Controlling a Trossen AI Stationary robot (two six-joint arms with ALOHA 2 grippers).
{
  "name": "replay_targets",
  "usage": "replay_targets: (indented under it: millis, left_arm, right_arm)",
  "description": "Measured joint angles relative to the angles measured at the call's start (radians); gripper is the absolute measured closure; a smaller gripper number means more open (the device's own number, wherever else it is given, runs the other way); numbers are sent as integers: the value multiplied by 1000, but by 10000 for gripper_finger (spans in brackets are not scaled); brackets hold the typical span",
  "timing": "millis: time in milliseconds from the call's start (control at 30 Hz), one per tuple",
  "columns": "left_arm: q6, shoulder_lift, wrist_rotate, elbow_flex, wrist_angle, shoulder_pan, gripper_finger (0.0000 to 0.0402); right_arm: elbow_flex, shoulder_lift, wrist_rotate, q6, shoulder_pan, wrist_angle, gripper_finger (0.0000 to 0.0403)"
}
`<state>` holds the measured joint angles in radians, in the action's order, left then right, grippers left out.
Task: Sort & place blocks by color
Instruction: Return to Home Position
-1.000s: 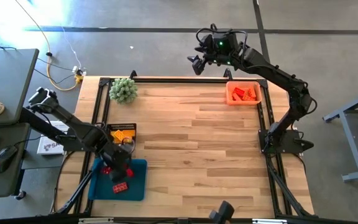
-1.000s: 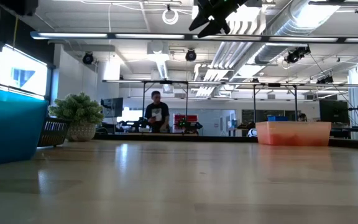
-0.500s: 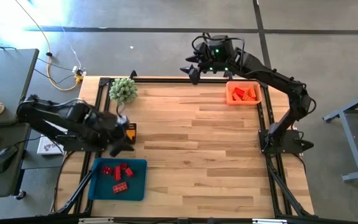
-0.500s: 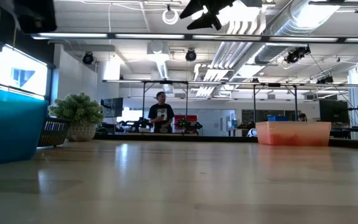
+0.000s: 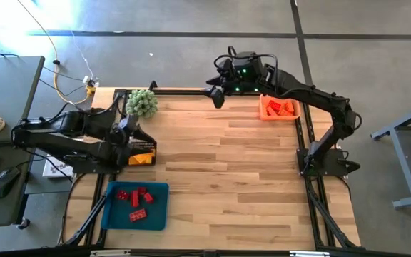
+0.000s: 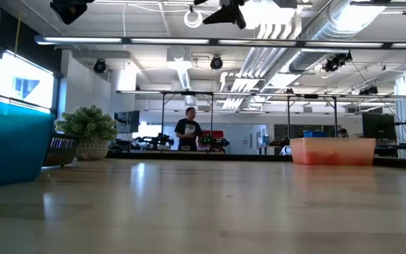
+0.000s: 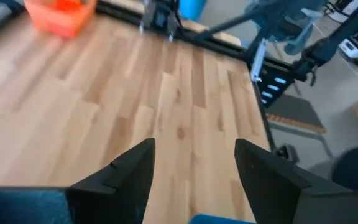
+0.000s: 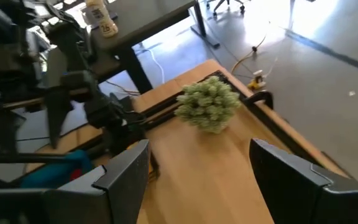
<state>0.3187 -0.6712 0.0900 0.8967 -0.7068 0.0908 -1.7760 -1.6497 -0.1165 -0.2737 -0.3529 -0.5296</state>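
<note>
My left pincer (image 7: 194,147) is released and empty. It has lifted off the blue tray (image 5: 160,214) and now hangs over the black basket (image 5: 148,145) at the desk's (image 5: 220,171) far left. My right pincer (image 8: 199,147), also released, has drifted left along the far edge. I see nothing loose on the boards, so sorting looks done. The red blocks (image 5: 135,198) lie flat in the blue tray, near left, pointing various ways; the nearest one's long axis runs roughly left-right. The orange blocks (image 5: 282,108) sit in the black basket.

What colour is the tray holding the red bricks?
Blue. The tray shows best in the high view.
</note>
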Motion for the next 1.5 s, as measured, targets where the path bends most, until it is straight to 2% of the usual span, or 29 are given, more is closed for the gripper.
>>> replay_targets:
  millis: [100,333,533,700,900,1067,1500]
  left_arm:
    - [-36,44,-21,-53,64,12,192]
    - [-35,191,-23,-304,254,16,192]
    - [-68,282,32,-434,396,16,192]
    - [-71,384,52,-498,398,16,192]
    - [-86,525,28,-575,384,32,192]
    - [-60,601,29,-641,383,54,192]
    - [-18,663,0,-740,453,60,193]
  right_arm:
    - [0,0,7,-39,18,0,142]
    - [0,0,23,-188,46,-2,142]
    - [0,0,77,-294,79,-5,142]
    - [0,0,103,-279,120,-5,142]
    - [0,0,141,-265,154,-13,142]
    - [0,0,148,-324,152,-55,142]
    - [0,34,119,-209,153,-107,142]
